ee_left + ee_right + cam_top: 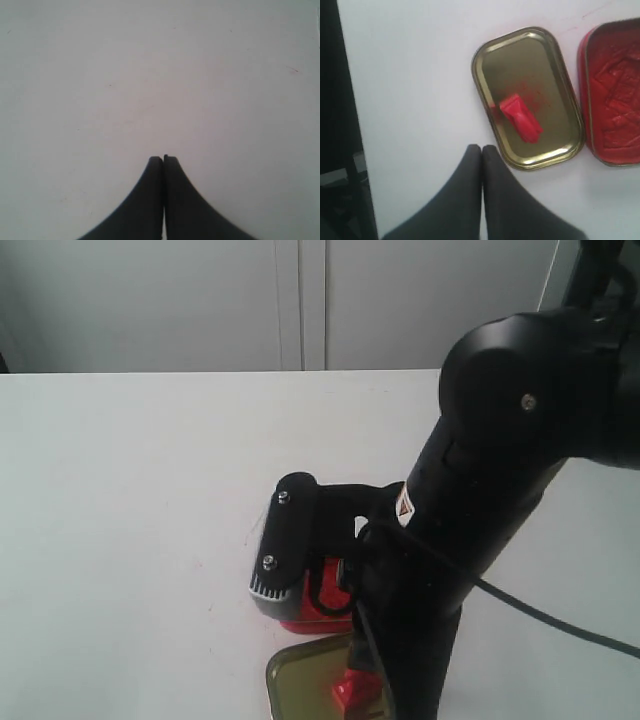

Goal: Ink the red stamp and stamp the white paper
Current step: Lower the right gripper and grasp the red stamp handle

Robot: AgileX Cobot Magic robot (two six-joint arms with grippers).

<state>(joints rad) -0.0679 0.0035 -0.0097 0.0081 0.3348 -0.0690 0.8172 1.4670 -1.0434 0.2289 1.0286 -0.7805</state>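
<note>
The red stamp (521, 119) lies inside the upturned gold lid (535, 60), near its middle. It is tipped over rather than standing on its base, and faint red smudges mark the metal around it. Close alongside the lid, long side to long side and touching or nearly so, sits the uncovered ink tin (615, 100), its red paste creased and dented. Both rest on the white tabletop (415, 80). The right claw (481, 147) has its two black fingers pressed together with nothing between them. Their tips sit just beside the lid's rim, off the metal and apart from the stamp; whether they touch the tabletop cannot be told. In the exterior view the right arm (480, 500) fills the right half of the frame, bent down over the tabletop, and hides most of the tin and lid. A piece of the lid with the stamp in it shows at the bottom edge near the centre, and a red corner of the tin shows just above that, under the arm's wrist. The left claw (163, 158) is likewise pressed together, pinching nothing, over plain white tabletop.
</note>
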